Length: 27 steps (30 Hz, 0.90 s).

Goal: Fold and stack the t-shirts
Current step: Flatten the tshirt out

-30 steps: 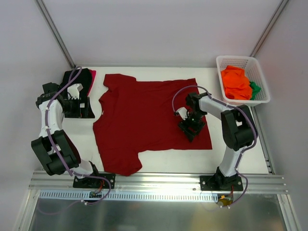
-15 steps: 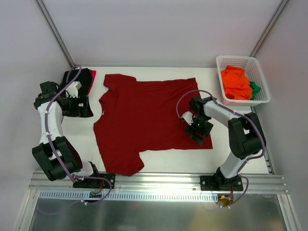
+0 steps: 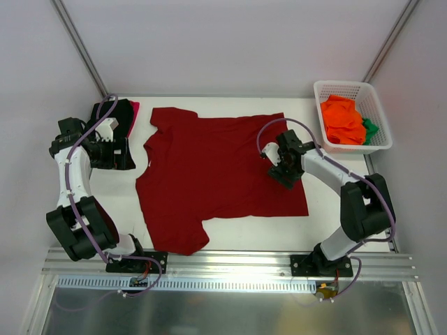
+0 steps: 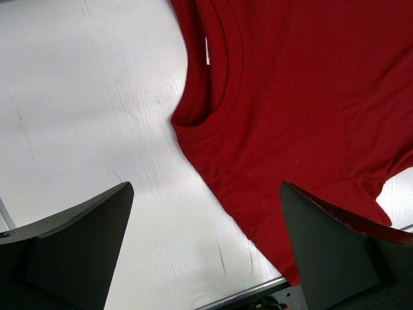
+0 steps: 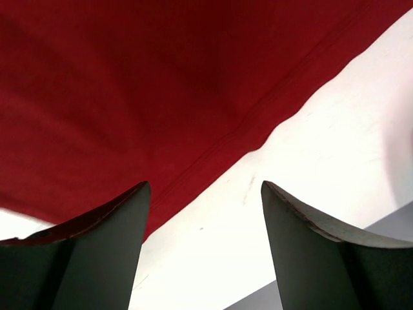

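Note:
A dark red t-shirt point(image 3: 216, 174) lies spread flat in the middle of the table. Its collar point(image 4: 213, 110) shows in the left wrist view and its hem point(image 5: 213, 148) in the right wrist view. My left gripper point(image 3: 124, 155) point(image 4: 206, 252) hovers open just left of the collar, nothing between its fingers. My right gripper point(image 3: 283, 167) point(image 5: 203, 245) stands open above the shirt's right hem, also holding nothing. A folded black t-shirt point(image 3: 120, 112) with a bright pink one point(image 3: 135, 109) under it lies at the back left. Orange point(image 3: 342, 118) and green point(image 3: 370, 129) t-shirts fill the basket.
The white lattice basket point(image 3: 328, 91) stands at the back right corner. Bare white table point(image 4: 84, 116) shows left of the collar and beyond the hem point(image 5: 322, 148). A metal rail point(image 3: 230, 262) runs along the near edge by both arm bases.
My right gripper has swung from the shirt's lower right area back toward the far side of the hem. The left arm has barely shifted.

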### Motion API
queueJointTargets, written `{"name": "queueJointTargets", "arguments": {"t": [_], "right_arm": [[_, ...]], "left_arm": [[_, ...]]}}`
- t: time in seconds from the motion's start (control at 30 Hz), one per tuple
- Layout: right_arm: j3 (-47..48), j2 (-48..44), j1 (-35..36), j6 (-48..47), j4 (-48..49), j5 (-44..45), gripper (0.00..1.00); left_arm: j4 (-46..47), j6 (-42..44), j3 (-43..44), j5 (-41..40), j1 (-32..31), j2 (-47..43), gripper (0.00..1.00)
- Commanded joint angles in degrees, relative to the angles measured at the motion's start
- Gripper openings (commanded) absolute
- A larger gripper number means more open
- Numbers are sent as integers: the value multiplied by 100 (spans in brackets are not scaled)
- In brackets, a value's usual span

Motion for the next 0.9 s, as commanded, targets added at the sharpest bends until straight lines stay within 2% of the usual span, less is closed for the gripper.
{"name": "queueJointTargets", "arguments": {"t": [0.0, 0.23, 0.43, 0.87], "right_arm": [[-69, 229, 206, -267, 554, 531, 73], [-562, 317, 1066, -645, 529, 1015, 72], [-1150, -25, 1656, -822, 161, 1183, 72], [-1661, -526, 2237, -585, -491, 972, 73]], "left_arm": [[-59, -37, 196, 187, 48, -20, 99], [-68, -46, 222, 187, 48, 15, 99], [-59, -28, 222, 187, 48, -135, 99], [-86, 33, 90, 213, 48, -214, 99]]}}
